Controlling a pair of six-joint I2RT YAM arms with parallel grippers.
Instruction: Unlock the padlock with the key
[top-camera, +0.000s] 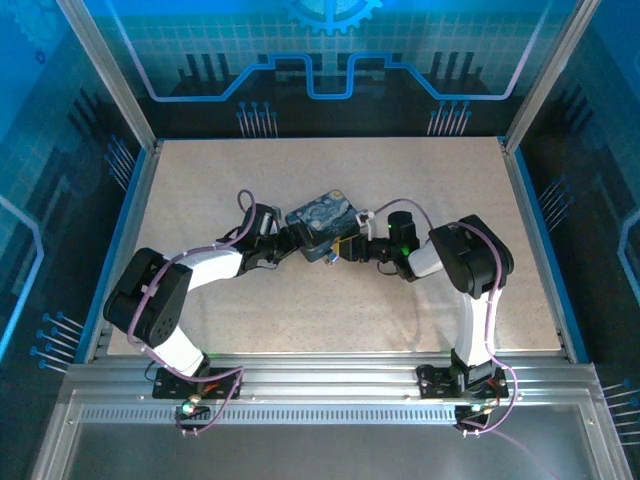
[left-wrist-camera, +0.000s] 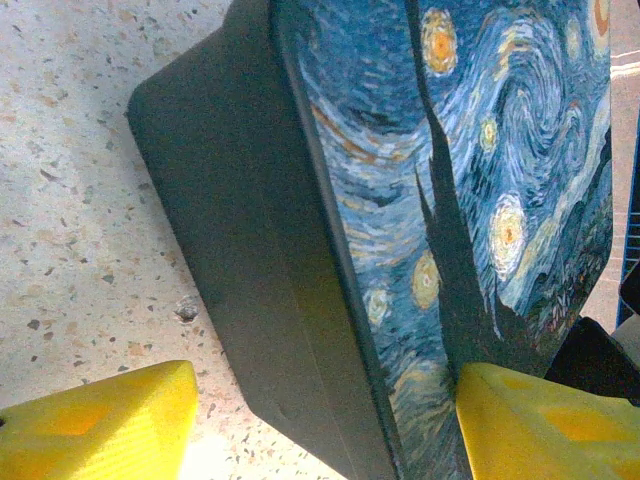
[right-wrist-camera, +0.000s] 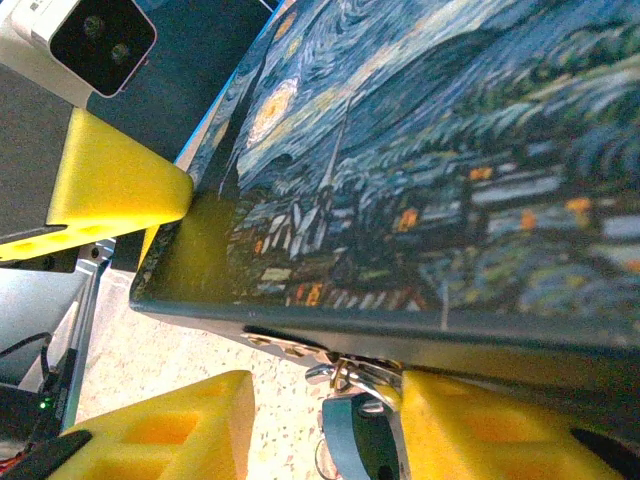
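Two black-and-white robot arms reach inward over a pale, speckled stone-look tabletop (top-camera: 250, 320). They meet at a blue rectangular tin box printed with a swirling starry night (top-camera: 322, 222). It sits near the middle of the surface, turned at an angle to the table's edges. The tabletop is beige with fine dark and reddish flecks, seen close in the left wrist view, and a thin blue rim (top-camera: 541, 250) edges it. Ribbed aluminium rails (top-camera: 300, 375) run along the near side where the arm bases are bolted. Slanted aluminium posts (top-camera: 105, 70) rise at the far corners. Glowing blue wall panels with a grid and circuit-line pattern (top-camera: 330, 60) close the cell behind and at both sides.

The left gripper (left-wrist-camera: 325, 372) straddles the tin box with its yellow fingers wide. One finger (left-wrist-camera: 545, 420) lies against the painted lid, while a sliver of tabletop shows between the other and the box's dark side wall. I cannot tell whether it truly clamps the box.

The right gripper (right-wrist-camera: 325, 400) has its jaws parted at the front edge of the tin box. The small dark-and-silvery metal padlock (right-wrist-camera: 358, 440) hangs from a silvery hasp (right-wrist-camera: 285, 345) under that edge, between the two yellow fingers. It is just beside the one on the right of that view and apart from the other, and nothing is pinched.
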